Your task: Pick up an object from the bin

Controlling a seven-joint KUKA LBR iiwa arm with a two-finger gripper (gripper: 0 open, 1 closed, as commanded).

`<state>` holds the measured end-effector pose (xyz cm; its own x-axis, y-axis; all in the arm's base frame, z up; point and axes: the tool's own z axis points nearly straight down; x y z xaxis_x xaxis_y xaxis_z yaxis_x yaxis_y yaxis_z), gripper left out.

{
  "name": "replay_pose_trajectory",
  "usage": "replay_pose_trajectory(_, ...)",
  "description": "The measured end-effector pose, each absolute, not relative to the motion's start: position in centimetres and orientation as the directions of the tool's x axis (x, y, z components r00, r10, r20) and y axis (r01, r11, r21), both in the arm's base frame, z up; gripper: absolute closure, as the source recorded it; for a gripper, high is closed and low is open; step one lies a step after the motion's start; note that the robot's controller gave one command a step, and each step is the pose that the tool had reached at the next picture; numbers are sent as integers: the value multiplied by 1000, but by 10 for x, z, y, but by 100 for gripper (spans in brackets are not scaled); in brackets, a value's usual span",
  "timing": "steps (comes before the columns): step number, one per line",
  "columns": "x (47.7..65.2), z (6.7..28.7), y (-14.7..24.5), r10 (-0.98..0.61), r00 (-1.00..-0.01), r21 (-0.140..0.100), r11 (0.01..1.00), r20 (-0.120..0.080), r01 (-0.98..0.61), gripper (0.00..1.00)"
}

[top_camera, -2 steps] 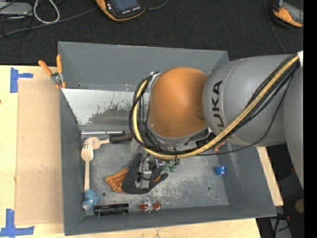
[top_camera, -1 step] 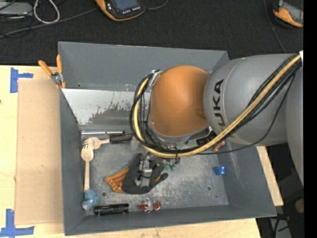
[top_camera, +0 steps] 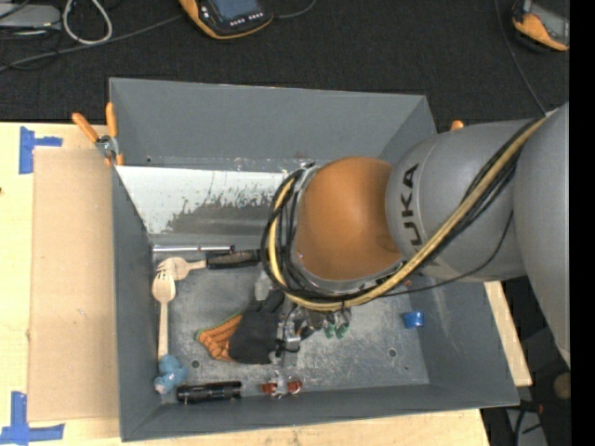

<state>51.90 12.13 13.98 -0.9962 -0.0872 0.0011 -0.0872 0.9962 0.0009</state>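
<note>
While the orange wrist cover (top_camera: 339, 216) hides much of it, the tool (top_camera: 290, 334) is down at the bin (top_camera: 279, 128) floor, mid-front, right against a black soft-looking lump (top_camera: 249, 337) that overlaps an orange ribbed piece (top_camera: 216, 339); whether it's wide or narrow can't be told. Elsewhere: wooden spoon (top_camera: 165, 291) along the left wall, blue bit (top_camera: 169, 372) and black marker (top_camera: 209, 393) front-left, small blue piece (top_camera: 412, 320) well apart on the right.

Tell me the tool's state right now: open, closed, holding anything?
Tool: cannot be told; it sits low in the bin, right beside a black lump.
</note>
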Motion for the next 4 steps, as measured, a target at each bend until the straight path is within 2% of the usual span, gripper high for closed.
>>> replay_pose_trajectory(1,510,111,138,-154,-988,2,988,-4,-154,0)
replay_pose_trajectory(2,490,83,123,-222,-975,0,975,11,-222,0)
replay_pose_trajectory(3,499,82,129,-241,-971,1,971,5,-241,0)
replay_pose_trajectory(4,477,107,158,-592,-806,5,806,6,-591,100)
